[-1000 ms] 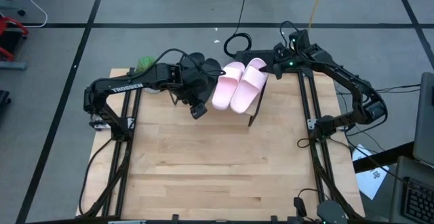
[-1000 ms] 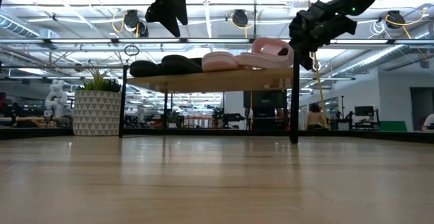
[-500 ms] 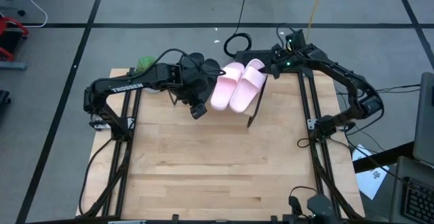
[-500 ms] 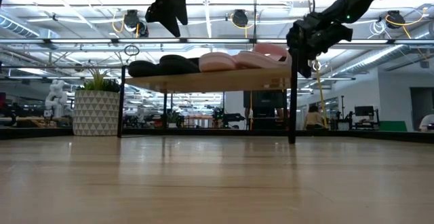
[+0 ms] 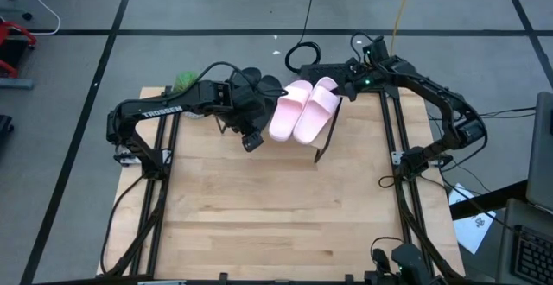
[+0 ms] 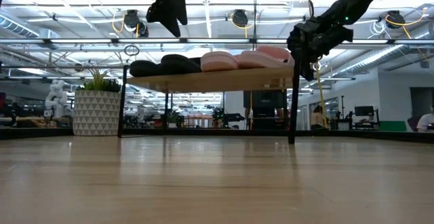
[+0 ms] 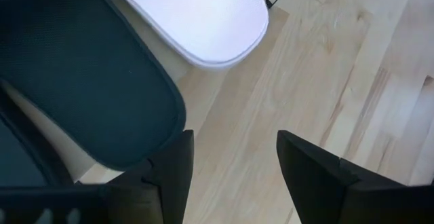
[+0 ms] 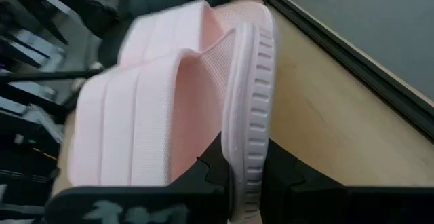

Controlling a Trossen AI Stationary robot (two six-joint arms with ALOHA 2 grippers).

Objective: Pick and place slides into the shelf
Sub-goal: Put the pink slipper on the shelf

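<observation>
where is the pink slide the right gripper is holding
In the high view it lies on the shelf at the table's far edge, rightmost of the four slides, beside its pink mate; the right gripper pinches the pink slide at its far side edge.

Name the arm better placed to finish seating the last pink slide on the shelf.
Right. The right gripper is shut on the outer pink slide at the shelf; the left gripper is open, empty, over the black slides.
</observation>
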